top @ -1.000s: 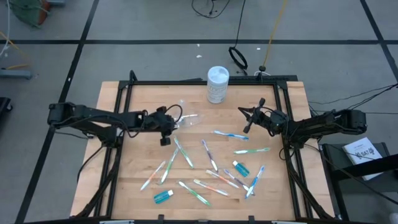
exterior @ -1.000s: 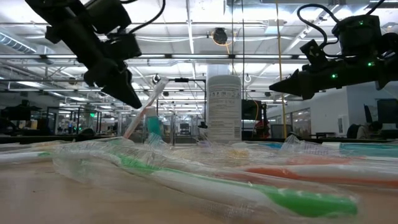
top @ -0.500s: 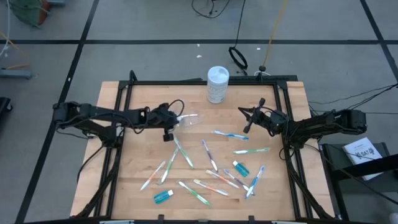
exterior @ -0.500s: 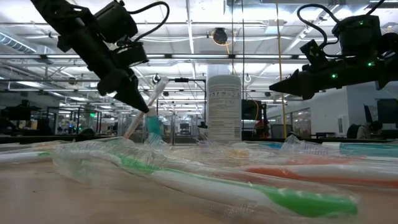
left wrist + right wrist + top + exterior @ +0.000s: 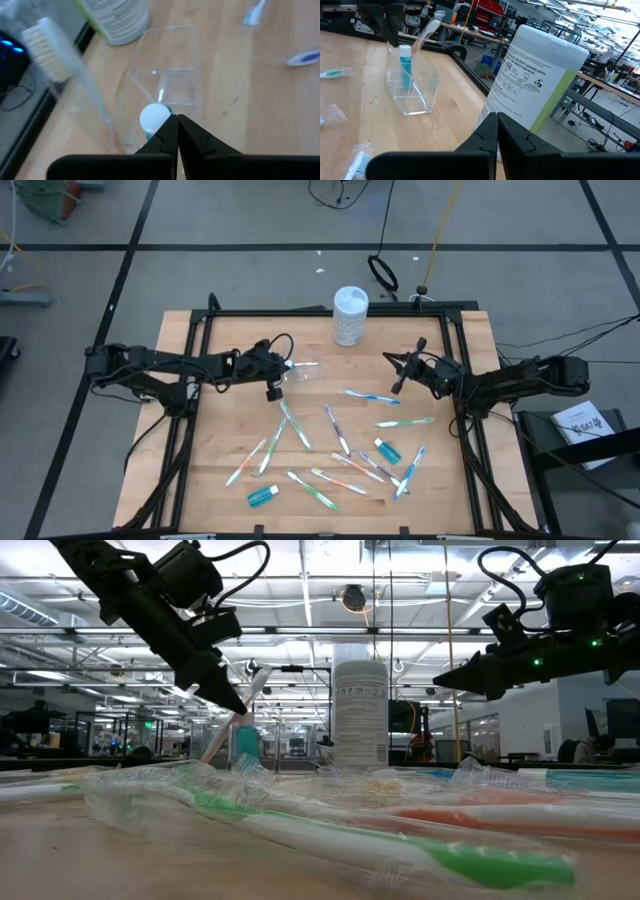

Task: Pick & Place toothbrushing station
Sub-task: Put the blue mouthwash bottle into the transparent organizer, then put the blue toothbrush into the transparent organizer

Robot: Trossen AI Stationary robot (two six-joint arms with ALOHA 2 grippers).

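Since 1 s ago, left end effector (image 5: pixel 277 372) has slid toward 3 o'clock and now sits over the clear cup (image 5: pixel 303 370), fingers pinched together w/ nothing seen clamped. Cup stands on the counter (image 5: pixel 230 420) near 11 o'clock of centre, w/ a teal toothpaste tube (image 5: pixel 405 64) and a toothbrush (image 5: pixel 426 31) in it. Other toothbrushes (image 5: pixel 330 425) lie loose around centre. Right end effector (image 5: pixel 398 380) hovers at 3 o'clock, fingers together, empty, near the white canister (image 5: pixel 350 315).

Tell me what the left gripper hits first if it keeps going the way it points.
Probably the toothpaste tube standing in the clear cup: the shut left gripper points right at its white cap, though how far off is unclear.
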